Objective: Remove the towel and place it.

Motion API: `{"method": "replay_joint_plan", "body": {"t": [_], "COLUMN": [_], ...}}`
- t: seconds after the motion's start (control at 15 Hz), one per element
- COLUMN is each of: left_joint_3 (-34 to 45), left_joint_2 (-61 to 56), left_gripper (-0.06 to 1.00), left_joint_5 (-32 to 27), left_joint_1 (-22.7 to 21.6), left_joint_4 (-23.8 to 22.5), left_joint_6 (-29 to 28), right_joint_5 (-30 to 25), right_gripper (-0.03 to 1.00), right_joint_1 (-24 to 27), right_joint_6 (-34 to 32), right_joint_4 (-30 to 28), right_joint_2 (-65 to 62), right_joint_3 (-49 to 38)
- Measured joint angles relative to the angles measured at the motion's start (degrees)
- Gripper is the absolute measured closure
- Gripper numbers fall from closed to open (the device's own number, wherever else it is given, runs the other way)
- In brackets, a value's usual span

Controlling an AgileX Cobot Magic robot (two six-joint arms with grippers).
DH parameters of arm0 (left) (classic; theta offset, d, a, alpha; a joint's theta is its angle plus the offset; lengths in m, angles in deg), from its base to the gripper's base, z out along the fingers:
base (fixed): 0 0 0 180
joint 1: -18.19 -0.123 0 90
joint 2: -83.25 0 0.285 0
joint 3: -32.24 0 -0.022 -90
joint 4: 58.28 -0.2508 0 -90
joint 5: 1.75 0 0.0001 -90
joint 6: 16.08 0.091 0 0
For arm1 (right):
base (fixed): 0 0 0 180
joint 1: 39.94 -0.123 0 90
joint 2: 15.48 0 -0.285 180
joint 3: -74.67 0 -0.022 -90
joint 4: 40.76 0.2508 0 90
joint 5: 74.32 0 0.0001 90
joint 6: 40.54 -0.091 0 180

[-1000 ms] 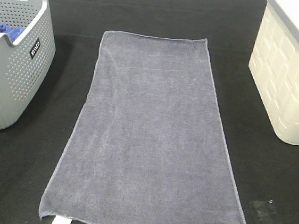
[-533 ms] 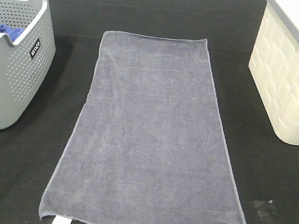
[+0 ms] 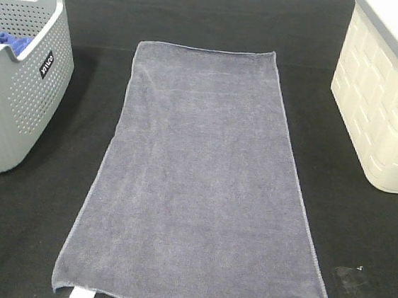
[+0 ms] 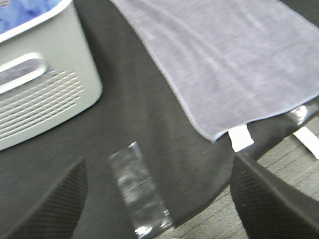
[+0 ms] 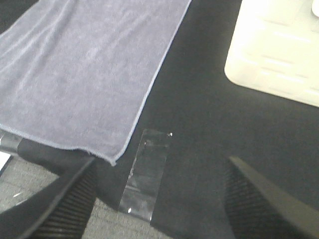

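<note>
The slate-grey towel (image 3: 199, 184) lies flat and spread out on the black table, long side running away from me, with a white label at its near left corner. It also shows in the left wrist view (image 4: 234, 55) and the right wrist view (image 5: 84, 64). My left gripper (image 4: 157, 209) is open and empty above the table's near left edge, short of the towel's corner. My right gripper (image 5: 159, 209) is open and empty above the near right edge, beside the towel's other near corner. Neither gripper shows in the exterior view.
A grey perforated basket (image 3: 19, 94) with a bright blue cloth (image 3: 3, 43) inside stands at the left. A cream lidded bin (image 3: 389, 98) stands at the right. Clear tape strips (image 4: 139, 191) (image 5: 147, 174) lie on the black cloth near each front corner.
</note>
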Motion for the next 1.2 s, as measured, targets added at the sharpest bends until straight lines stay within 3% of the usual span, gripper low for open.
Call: {"method": "replay_joint_plan", "body": {"t": [0.2, 1.2], "left_joint_3": [0.23, 0.23], "left_joint_2": [0.00, 0.00], "left_gripper": [0.19, 0.19], "left_joint_5": [0.86, 0.92], "left_joint_1": [0.00, -0.57], "left_joint_4": [1.26, 2.23], "left_joint_6": [1.15, 1.26], "right_joint_5": [2.52, 2.69], "right_gripper": [0.30, 0.30], "right_joint_1": [0.00, 0.00], "right_joint_6": [0.00, 0.00], "right_joint_4": [0.17, 0.40], "right_joint_2": [-0.06, -0.06], "right_joint_3": [-1.32, -1.32]}}
